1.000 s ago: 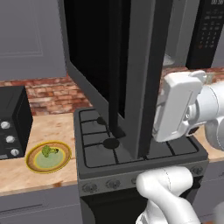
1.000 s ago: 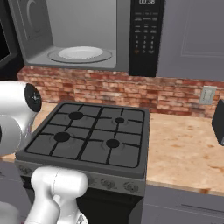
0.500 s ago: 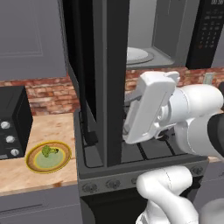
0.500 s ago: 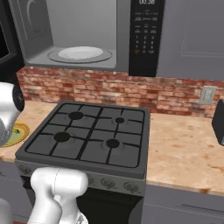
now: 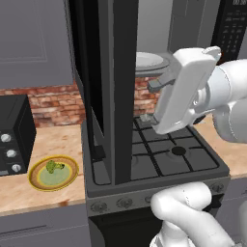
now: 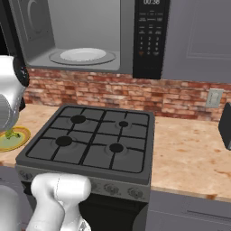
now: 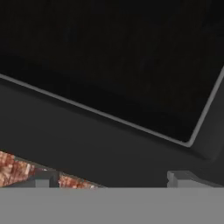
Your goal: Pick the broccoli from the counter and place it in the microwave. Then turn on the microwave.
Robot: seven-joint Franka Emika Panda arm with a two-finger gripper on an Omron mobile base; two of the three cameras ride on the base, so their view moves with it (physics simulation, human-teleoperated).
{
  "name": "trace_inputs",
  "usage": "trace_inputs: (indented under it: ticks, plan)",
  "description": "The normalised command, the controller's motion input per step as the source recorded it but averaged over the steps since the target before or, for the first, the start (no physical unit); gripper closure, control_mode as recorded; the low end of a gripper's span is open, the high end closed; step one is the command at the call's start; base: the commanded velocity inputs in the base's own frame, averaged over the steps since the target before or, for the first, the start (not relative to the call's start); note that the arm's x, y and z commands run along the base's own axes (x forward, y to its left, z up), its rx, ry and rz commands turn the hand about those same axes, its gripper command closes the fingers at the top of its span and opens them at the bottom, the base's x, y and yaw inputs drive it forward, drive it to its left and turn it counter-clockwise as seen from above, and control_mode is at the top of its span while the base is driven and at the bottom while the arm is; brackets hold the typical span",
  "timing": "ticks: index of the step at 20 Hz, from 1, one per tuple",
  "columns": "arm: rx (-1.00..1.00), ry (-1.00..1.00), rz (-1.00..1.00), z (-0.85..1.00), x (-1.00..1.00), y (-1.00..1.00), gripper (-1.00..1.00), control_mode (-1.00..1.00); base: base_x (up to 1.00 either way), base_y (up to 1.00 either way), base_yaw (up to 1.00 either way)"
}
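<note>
Green and untouched, the broccoli (image 5: pixel 54 167) sits on the yellow-rimmed plate (image 5: pixel 38 184), which rests on the tan wood-grain bench (image 5: pixel 24 193) just left of the gas stove (image 5: pixel 159 157). You can catch a sliver of that same plate (image 6: pixel 13 140) left of the stove in the right base view, partly hidden by the arm.

Take the stove as your landmark. The microwave (image 6: pixel 85 36) hangs directly above it with its big black glass door (image 5: pixel 103 72) swung wide open, edge-on over the stove's left side. Inside, the white plate on the grey turntable (image 6: pixel 83 55) is bare. So, judging by how things lie, you have the door out of the way, and everything else is left: 1 pick, 1 placement in the microwave, the door shut and the keypad panel (image 6: pixel 150 38) pressed to start it.

Your claw (image 5: pixel 153 101) hangs above the stove's back half, right of the open door and just in front of the microwave cavity. Its jaws stand spread as wide as they go, and they hold nothing. In the hand view the 2 tips (image 7: pixel 188 179) rise far apart at the bottom, pointing at the dark door glass (image 7: pixel 113 57), close to it; whether they touch it, you cannot tell.

The broccoli is well off to the left of the stove and lower than the claw, beyond the open door, so my judgement is that your next move calls for a swing around or under that door toward the plate.
</note>
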Motion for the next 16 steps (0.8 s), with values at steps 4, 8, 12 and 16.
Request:
trace_inputs:
  ticks: [4,8,12,16]
  plan:
    - [-0.25,-0.05,-0.03,0.02,0.06,-0.75,-1.00,-1.00,0.00,0.00,0.00]
    - [-0.24,-0.09,0.00,-0.11,0.31,-0.57,-1.00,-1.00,0.00,0.00,0.00]
    - [-0.22,-0.16,0.00,-0.55,0.39,-0.33,-1.00,-1.00,0.00,0.00,0.00]
    - [-0.13,-0.17,0.00,-0.90,0.38,-0.18,-1.00,-1.00,0.00,0.00,0.00]
